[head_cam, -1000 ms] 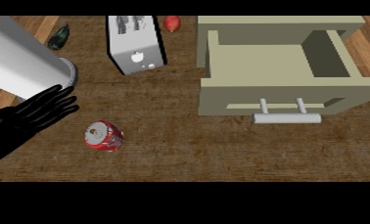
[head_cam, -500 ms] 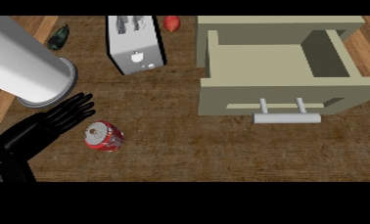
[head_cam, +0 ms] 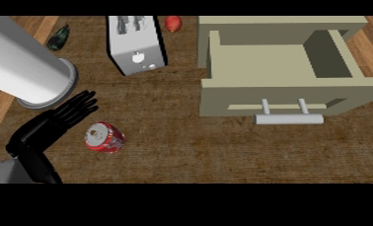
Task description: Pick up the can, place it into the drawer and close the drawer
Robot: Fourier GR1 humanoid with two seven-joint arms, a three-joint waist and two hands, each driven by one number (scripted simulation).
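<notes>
On the counter's left, the left hand hovers with fingers straight beside the red can, the drawer open.

Left hand open, seemingly just beside can, drawer open

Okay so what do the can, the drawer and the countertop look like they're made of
The can looks like metal: red printed side, silvery top. The drawer looks like painted wood or board, matte beige with flat panels, and its handle a pale grey bar, maybe metal. The countertop looks like dark brown wood with visible grain.
</notes>
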